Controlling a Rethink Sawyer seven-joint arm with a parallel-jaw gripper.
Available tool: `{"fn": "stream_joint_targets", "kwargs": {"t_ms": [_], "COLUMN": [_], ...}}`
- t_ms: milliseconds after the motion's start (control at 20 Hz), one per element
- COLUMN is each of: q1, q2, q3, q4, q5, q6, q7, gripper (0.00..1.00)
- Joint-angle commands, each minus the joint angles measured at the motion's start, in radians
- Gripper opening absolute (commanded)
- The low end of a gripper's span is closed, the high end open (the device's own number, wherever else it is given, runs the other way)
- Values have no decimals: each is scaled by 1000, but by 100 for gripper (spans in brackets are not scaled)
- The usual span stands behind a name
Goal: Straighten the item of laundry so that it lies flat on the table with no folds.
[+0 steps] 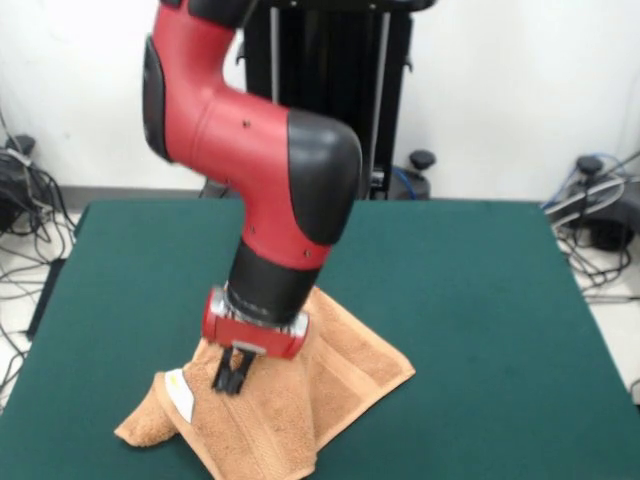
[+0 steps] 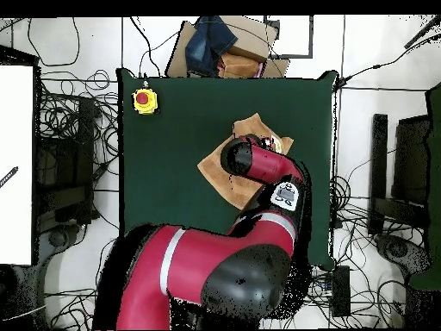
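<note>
Gripper (image 1: 232,377): black fingers hang from the red wrist flange of the arm (image 1: 262,180) and reach down toward the towel; the fingertips lie close together, but whether they pinch a fold of the cloth cannot be told from either view. In the overhead view the arm's forward housing covers the gripper only partly.

Towel (image 1: 335,365): tan-orange terry cloth, lying rumpled at about 6 o'clock on the table in the front view, close to the near edge. One corner points toward 3 o'clock, and this part lies fairly flat, with a woven border band running along it. The 7 o'clock portion is folded over on itself into a thick rolled lobe. A small white label (image 1: 180,394) shows on that folded part, just beside the gripper at its 8 o'clock. In the overhead view the towel (image 2: 219,165) appears as a tilted diamond at about 2 o'clock from the table's centre, partly hidden beneath the arm.

Table (image 1: 470,300): dark green top, far larger than the towel.

Yellow box with a red button (image 2: 145,101): overhead view, at the table's 10 o'clock corner, well apart from the towel.

Cardboard and dark blue cloth (image 2: 220,47): overhead view, just beyond the table's 12 o'clock edge.

Cables (image 2: 73,129): overhead view, tangled on the floor at 9 o'clock and 3 o'clock of the table.
</note>
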Motion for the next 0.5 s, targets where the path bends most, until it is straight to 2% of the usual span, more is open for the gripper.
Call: {"fn": "stream_joint_targets", "kwargs": {"t_ms": [50,500], "q1": [11,-21], "q2": [-89,-5], "q3": [24,50], "q4": [118,74], "q5": [-30,-61], "q6": [136,-13], "q7": [152,162], "gripper": [0,0]}}
